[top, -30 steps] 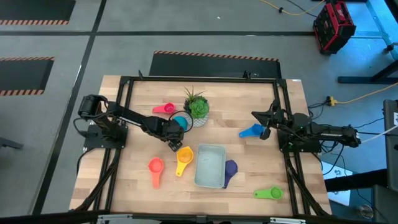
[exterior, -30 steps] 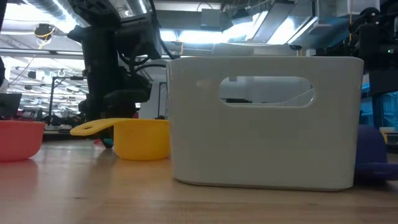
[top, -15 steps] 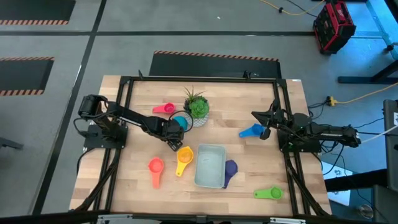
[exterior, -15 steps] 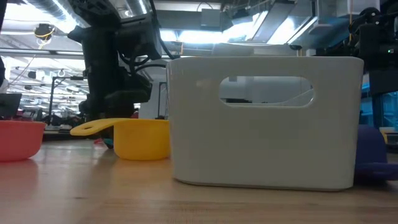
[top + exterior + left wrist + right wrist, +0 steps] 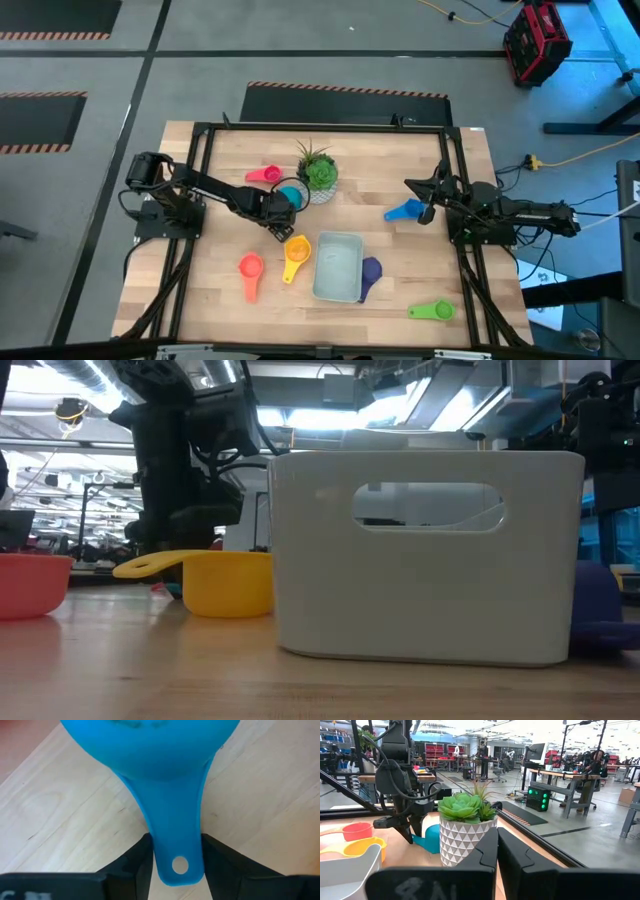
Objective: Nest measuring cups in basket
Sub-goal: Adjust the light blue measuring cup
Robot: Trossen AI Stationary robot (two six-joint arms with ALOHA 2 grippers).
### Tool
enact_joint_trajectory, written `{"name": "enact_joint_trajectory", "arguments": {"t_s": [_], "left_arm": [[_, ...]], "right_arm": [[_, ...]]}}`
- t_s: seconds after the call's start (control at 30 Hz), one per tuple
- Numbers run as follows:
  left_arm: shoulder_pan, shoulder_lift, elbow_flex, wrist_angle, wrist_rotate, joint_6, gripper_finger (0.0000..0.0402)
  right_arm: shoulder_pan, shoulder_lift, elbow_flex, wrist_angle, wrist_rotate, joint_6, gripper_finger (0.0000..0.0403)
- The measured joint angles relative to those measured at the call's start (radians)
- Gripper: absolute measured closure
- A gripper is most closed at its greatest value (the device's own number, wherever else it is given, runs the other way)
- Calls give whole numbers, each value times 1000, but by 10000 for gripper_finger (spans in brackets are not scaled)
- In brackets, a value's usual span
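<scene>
From above, the left gripper (image 5: 278, 203) is seen low over the table beside the teal measuring cup (image 5: 291, 194), which lies just next to the white pot with the green plant (image 5: 318, 178). The left wrist view shows the grip itself: the flat handle of the teal cup (image 5: 175, 840) is placed between the two dark fingers (image 5: 132, 865), and both of them are pressed against its sides, so the claw is narrowed onto the handle. The cup rests on the wooden table (image 5: 65, 810).

The basket (image 5: 338, 266) is placed near the middle of the table, and from above it is seen to be empty. In the low view only its front wall with the handle slot (image 5: 428, 508) is shown, and its inside is hidden. The yellow cup (image 5: 295, 252) lies just to its left, the orange-red cup (image 5: 250, 268) farther left, and the purple cup (image 5: 369, 272) touches its right side. The pink cup (image 5: 265, 175), the blue cup (image 5: 404, 211) and the green cup (image 5: 432, 312) are seen only from above.

The right gripper (image 5: 429, 200) waits at the right edge of the table, near the blue cup. In the right wrist view its fingers (image 5: 487, 847) are seen closed together with nothing between them, and the left arm with the teal cup (image 5: 431, 839) is seen behind the plant pot.
</scene>
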Motion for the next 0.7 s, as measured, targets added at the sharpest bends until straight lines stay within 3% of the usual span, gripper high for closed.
{"name": "enact_joint_trajectory", "arguments": {"t_s": [0.7], "left_arm": [[-1, -176, -3, -28, 102, -42, 262]], "right_arm": [[0, 0, 0, 1, 0, 0, 391]]}}
